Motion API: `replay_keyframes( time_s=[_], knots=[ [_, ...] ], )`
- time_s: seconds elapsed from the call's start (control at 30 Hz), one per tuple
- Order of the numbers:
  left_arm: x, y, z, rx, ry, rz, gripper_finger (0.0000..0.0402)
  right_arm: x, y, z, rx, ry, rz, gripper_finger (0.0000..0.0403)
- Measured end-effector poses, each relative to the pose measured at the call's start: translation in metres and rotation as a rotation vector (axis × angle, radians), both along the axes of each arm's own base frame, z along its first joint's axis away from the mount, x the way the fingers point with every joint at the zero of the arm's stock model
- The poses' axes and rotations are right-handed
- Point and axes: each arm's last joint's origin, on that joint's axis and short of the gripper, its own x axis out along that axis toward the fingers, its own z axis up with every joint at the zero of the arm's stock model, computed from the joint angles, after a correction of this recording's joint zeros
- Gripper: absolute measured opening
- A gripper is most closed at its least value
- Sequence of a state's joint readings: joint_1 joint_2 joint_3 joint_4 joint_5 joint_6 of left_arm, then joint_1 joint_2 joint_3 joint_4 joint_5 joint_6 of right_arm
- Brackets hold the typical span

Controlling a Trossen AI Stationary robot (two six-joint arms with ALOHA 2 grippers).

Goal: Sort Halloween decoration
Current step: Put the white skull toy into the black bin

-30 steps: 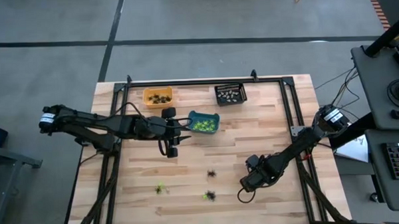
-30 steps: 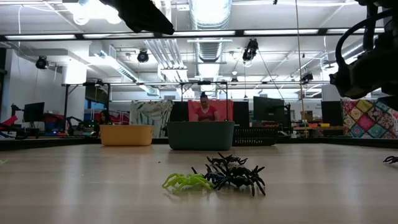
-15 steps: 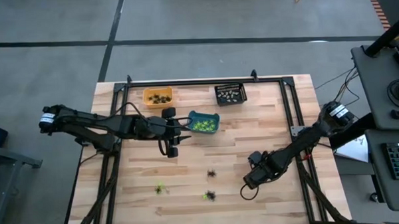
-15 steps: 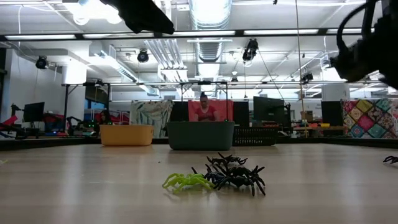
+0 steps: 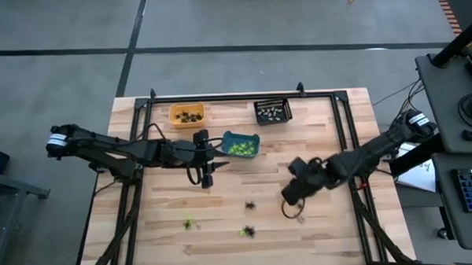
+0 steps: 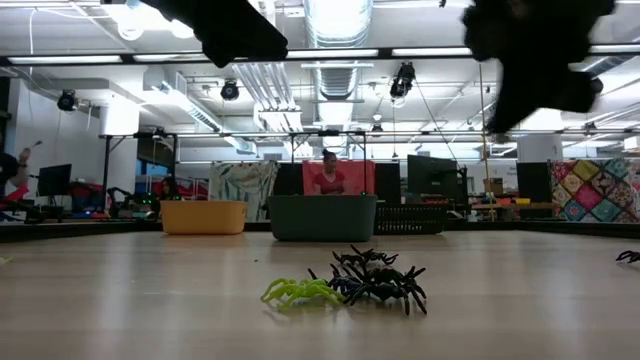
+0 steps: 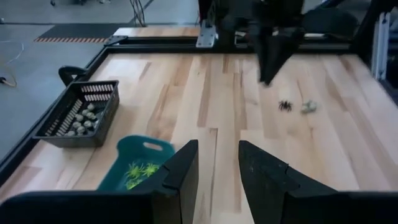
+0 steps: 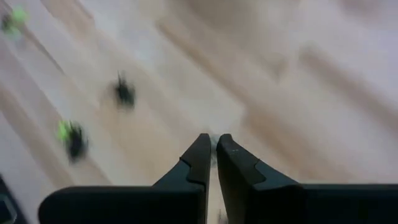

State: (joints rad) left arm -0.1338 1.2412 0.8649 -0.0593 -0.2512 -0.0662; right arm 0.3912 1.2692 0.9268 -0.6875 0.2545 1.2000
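Note:
Small spider trinkets lie on the wooden table: a black one, a lime one, a green-and-black pair and a pale one. My right gripper hangs shut above the table, just far of the pale trinket; I see nothing between its tips. My left gripper hovers open and empty beside the teal bin. In the low view, the lime and black trinkets rest on their legs.
An orange bin with dark trinkets and a black basket with pale ones stand along the far edge. The teal bin holds lime ones. A black metal frame rims the table. A person sits in the room beyond.
My right gripper has risen from the table near its front right and moved toward the far edge, its wrist turning as it went. The pale trinket now shows on the table where the gripper stood.

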Motion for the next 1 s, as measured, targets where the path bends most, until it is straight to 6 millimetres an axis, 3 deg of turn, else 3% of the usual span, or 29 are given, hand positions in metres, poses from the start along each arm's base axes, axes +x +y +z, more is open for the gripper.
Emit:
replay_keyframes(
  time_s=[0.2, 0.37, 0.53, 0.67, 0.8, 1.0],
  knots=[
    [-0.001, -0.001, -0.010, -0.057, -0.050, 0.017, 0.0098, 0.028, -0.047, 0.011, -0.187, -0.157, 0.076, 0.0017],
    [-0.002, -0.005, -0.018, -0.107, -0.072, 0.021, 0.0098, 0.044, -0.103, 0.021, -0.412, -0.239, 0.039, 0.0017],
    [-0.004, -0.012, -0.020, -0.144, -0.072, 0.011, 0.0098, 0.045, -0.167, 0.022, -0.551, -0.221, -0.070, 0.0017],
    [-0.005, -0.018, -0.019, -0.154, -0.074, -0.010, 0.0098, 0.041, -0.203, 0.009, -0.514, -0.173, -0.085, 0.0017],
    [-0.005, -0.024, -0.018, -0.160, -0.075, -0.027, 0.0098, 0.040, -0.214, 0.000, -0.436, -0.166, -0.005, 0.0017],
    [-0.006, -0.027, -0.018, -0.179, -0.075, -0.031, 0.0098, 0.024, -0.204, 0.002, -0.266, -0.016, 0.013, 0.0017]
  ],
)
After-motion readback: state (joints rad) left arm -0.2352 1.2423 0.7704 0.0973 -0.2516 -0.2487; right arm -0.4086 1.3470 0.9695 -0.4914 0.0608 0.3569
